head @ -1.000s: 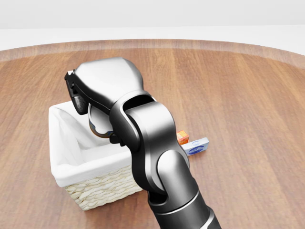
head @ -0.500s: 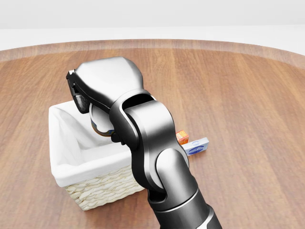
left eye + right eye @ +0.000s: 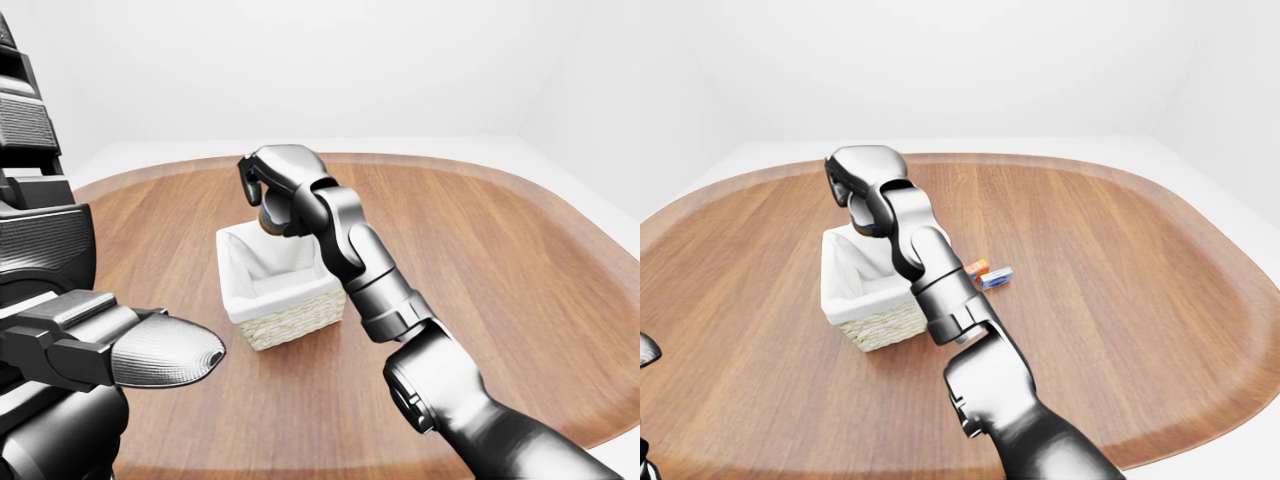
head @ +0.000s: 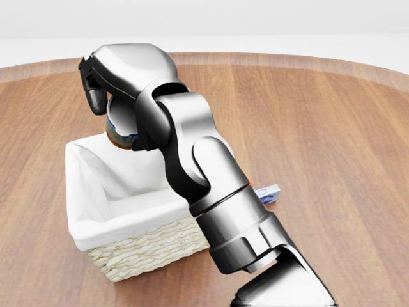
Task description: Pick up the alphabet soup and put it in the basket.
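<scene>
White-lined wicker basket (image 4: 137, 246) on the round wooden table (image 4: 332, 128); above its far rim the right hand (image 4: 102, 86) is clenched around the alphabet soup can (image 4: 120, 131), holding it clear of the lining. Left hand (image 3: 165, 350), lower left in the left-eye view: grasp indeterminate. A small orange box (image 3: 977, 267) and a blue-labelled white box (image 3: 997, 276) lie on the table right of the basket.

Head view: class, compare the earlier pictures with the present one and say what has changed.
The right hand, shut on the alphabet soup can, has risen and shifted toward the view's upper left, carrying the can from high over the basket to above its far rim. The basket, blue packet and table have stayed put.
</scene>
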Robot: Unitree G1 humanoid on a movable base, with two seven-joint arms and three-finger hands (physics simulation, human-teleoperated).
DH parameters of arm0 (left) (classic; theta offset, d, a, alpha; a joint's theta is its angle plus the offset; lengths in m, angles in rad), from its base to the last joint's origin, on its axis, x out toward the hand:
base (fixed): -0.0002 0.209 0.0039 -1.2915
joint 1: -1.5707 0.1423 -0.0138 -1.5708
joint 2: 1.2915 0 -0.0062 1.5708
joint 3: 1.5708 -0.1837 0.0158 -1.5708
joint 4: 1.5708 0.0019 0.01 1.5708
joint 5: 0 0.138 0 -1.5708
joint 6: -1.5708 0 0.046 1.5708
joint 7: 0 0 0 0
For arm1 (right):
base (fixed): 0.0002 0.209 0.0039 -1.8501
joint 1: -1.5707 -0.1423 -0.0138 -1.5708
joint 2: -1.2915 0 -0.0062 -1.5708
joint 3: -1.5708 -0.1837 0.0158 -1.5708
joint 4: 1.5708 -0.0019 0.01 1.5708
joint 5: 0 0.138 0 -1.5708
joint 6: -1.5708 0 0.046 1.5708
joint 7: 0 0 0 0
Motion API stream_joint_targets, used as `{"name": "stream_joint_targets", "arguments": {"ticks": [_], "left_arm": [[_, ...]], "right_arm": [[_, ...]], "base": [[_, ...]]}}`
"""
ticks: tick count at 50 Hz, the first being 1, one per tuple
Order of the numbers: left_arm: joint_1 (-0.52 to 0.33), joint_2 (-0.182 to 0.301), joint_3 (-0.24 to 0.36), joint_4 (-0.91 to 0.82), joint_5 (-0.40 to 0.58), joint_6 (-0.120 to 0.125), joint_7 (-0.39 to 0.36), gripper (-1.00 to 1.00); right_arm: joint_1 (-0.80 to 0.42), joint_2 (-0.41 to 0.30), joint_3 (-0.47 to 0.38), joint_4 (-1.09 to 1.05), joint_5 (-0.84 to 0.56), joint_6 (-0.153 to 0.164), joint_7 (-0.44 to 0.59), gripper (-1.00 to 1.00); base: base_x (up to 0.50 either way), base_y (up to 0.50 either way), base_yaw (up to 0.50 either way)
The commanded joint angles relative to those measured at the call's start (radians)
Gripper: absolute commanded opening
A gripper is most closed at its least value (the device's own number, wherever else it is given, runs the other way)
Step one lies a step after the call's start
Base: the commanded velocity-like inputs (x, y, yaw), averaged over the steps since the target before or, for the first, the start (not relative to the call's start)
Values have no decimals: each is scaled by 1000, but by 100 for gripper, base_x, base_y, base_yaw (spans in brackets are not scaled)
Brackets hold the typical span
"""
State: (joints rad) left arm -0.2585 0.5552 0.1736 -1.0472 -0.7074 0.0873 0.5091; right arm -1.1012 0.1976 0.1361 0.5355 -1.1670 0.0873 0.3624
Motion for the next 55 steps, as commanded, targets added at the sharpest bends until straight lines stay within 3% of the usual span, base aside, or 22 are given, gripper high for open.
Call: {"name": "stream_joint_targets", "arguments": {"ticks": [1,19,31,55], "left_arm": [[1,10,-4,0,-4,0,4,100],[3,14,-7,0,-9,0,10,100],[3,3,-9,0,5,0,-1,100],[1,-4,-14,0,8,0,-8,100]], "right_arm": [[-171,-25,-18,294,130,0,-180,-97],[-231,5,-5,588,173,0,-329,-96],[-206,10,-12,713,175,0,-444,-97],[-119,43,-7,776,114,0,-498,-97]], "base": [[0,0,0],[0,0,0],[0,0,0],[0,0,0]]}}
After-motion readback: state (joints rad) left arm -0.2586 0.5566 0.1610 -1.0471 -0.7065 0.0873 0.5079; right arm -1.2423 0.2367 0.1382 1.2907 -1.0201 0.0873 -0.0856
